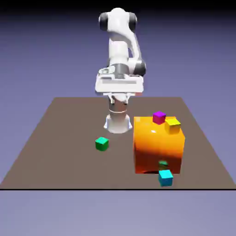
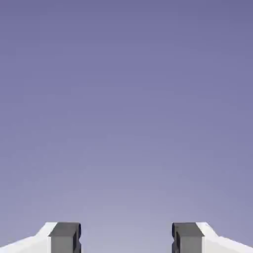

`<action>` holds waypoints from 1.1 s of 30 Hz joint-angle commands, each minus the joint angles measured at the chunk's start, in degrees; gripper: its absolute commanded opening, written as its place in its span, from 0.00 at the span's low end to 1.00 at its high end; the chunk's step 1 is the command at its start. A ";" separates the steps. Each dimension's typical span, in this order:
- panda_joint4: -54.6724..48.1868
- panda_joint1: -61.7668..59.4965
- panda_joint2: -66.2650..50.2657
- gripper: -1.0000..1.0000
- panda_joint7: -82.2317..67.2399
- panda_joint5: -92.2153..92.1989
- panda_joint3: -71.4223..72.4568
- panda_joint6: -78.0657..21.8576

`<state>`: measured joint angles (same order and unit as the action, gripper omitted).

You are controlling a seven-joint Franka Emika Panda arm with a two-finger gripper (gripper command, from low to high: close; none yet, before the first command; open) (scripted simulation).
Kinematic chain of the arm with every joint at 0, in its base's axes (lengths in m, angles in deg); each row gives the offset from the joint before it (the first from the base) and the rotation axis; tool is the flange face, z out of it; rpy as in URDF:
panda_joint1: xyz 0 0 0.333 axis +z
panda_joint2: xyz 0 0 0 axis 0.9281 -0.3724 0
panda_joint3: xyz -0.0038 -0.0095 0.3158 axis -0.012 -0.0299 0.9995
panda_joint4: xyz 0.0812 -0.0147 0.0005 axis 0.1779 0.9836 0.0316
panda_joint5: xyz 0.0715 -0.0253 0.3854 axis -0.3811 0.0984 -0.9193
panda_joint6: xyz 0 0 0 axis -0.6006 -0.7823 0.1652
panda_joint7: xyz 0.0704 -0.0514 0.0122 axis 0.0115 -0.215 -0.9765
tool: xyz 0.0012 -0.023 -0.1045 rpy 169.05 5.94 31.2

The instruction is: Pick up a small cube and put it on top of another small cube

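Note:
The small cyan cube lies on the table near its front edge, just in front of the big orange block. A green cube rests alone toward the exterior view's left. On top of the orange block sit a magenta cube and a yellow cube. My gripper hangs high over the table's far side, well away from every cube. In the hand view the gripper is open, with its grey fingertips wide apart and only plain backdrop between them.
The orange block is tall and stands between the arm's base and the cyan cube. A small green patch shows low on the block's front face. The brown table ends just in front of the cyan cube.

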<state>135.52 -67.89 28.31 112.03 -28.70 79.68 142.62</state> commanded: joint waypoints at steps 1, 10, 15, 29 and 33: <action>-1.65 -0.37 -2.08 0.50 0.80 0.60 1.07 -1.74; -16.53 -3.67 -20.77 0.50 7.97 5.95 10.71 -17.39; -24.79 -5.51 -31.15 0.50 11.96 8.92 16.07 -26.08; -47.92 -10.64 -60.22 0.50 23.12 17.25 31.06 -50.42; -54.53 -12.11 -68.53 0.50 26.31 19.63 35.34 -57.38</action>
<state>81.00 -80.00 -40.22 138.34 -9.07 115.03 85.24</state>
